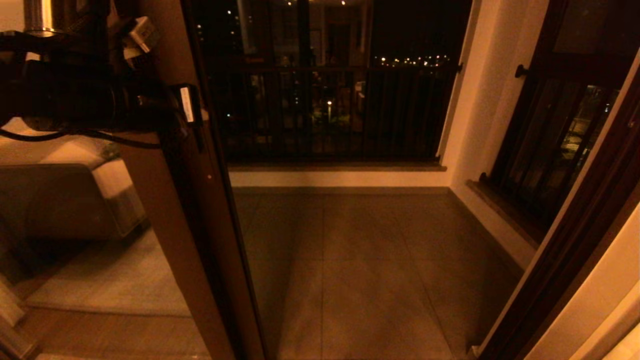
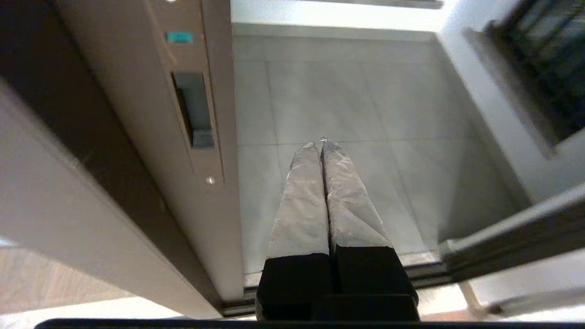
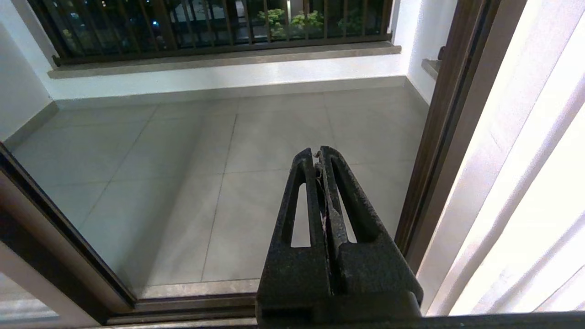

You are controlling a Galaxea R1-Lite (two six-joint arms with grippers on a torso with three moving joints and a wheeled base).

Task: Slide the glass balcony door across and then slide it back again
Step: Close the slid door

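Your left gripper (image 2: 322,144) hangs just beside the glass balcony door (image 2: 151,151), jaws pressed together — a blunt tip for pushing its stile, I judge. The door stands left, doorway open — right gripper (image 3: 318,153) parked, jaws together.

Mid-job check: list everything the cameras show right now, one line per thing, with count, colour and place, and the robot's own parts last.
glass balcony door: one, brown frame, slid to the left, doorway open.
lock plate: one, recessed, dark, on the door's stile.
balcony floor: one, grey tiles, beyond the doorway.
railing: one, dark bars, far end of the balcony.
barred window: one, dark, balcony's right wall.
door jamb: one, dark brown, right of the doorway.
sofa: one, pale, seen through the left glass.
left gripper: one, foil-wrapped fingers shut, beside the door's stile, not touching it.
right gripper: one, black, shut, over the threshold.
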